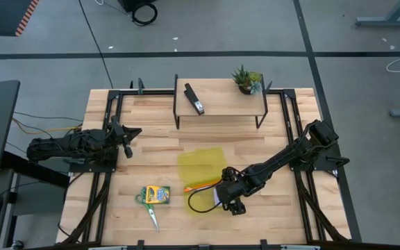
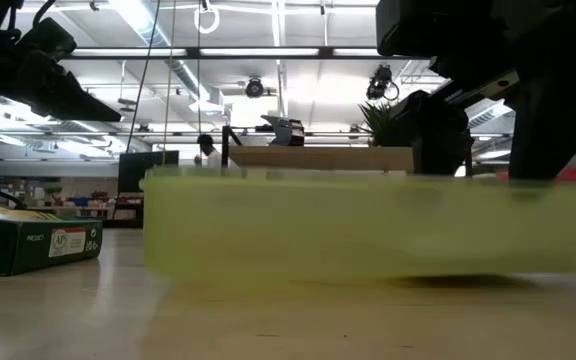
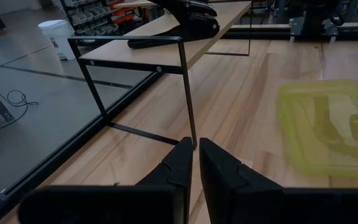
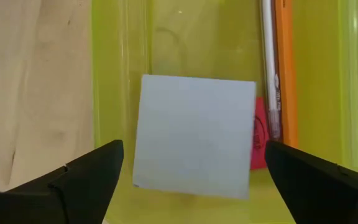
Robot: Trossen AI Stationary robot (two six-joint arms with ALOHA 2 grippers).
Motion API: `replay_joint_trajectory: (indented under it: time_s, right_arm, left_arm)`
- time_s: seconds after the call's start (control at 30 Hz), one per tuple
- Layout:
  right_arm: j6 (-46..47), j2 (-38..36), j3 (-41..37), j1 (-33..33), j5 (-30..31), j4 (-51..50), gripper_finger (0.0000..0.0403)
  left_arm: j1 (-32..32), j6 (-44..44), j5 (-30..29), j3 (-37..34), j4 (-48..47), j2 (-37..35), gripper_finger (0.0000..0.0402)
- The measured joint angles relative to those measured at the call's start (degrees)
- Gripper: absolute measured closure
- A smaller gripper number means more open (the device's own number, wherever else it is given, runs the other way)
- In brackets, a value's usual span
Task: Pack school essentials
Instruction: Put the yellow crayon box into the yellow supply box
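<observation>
1. Right gripper [image 4: 191, 171] sits over the near end of the yellow-green tray [image 4: 120, 74], fingers wide apart, nothing between them; the pale lavender-blue notepad [image 4: 194, 135] lies flat in the tray directly below, so it looks already dropped in.
2. Notepad: judged light, thin stack of paper, flexes a bit; top face smooth, so pinch by two opposite edges, not the face; lying flat against the tray floor means edges are hard to get under.
3. Orange pencil [image 4: 284, 68] and a whitish pen/pencil [image 4: 269, 62] lie along one tray wall, just beside the notepad; thin, stiff, likely to roll; take mid-shaft across the width.
4. Small red piece [image 4: 258, 134] is partly under the notepad's edge; can't tell what it is.
5. Still out on the surface [image 1: 151, 149]: crayon box [image 1: 156, 194] and green-handled scissors [image 1: 148, 208], touching or nearly so, well apart from the tray toward the left arm's side; box is rigid card, light, grip across the short sides; scissors hard & slippery at the blade, better at the pivot.
6. Left gripper [image 3: 194, 168] waits near the shelf leg, fingers together, holding nothing.
7. Hidden/unclear: low view is mostly blocked by the tray wall [image 2: 368, 230], contents not visible there; in the high view the right arm covers part of the tray; a dark loop [image 1: 198, 201], the arm's own cable, hangs from its wrist over the tray; purple pen not identifiable.
8. Stapler [image 1: 194, 99] & potted plant [image 1: 246, 78] sit on the raised shelf [image 1: 221, 104], not for packing.
</observation>
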Motion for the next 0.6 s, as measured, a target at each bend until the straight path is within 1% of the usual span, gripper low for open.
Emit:
replay_joint_trajectory:
  time_s: [0.43, 0.6]
  right_arm:
    - [0.37, -0.13, 3.81, 0.00, 0.30, -3.42, 0.0003]
    - [6.61, -0.63, 5.90, -0.11, 0.46, -4.20, 0.0003]
  left_arm:
    - [0.00, 0.00, 0.00, 0.00, 0.01, -0.01, 0.0372]
    - [0.00, 0.00, 0.00, 0.00, -0.01, 0.00, 0.0364]
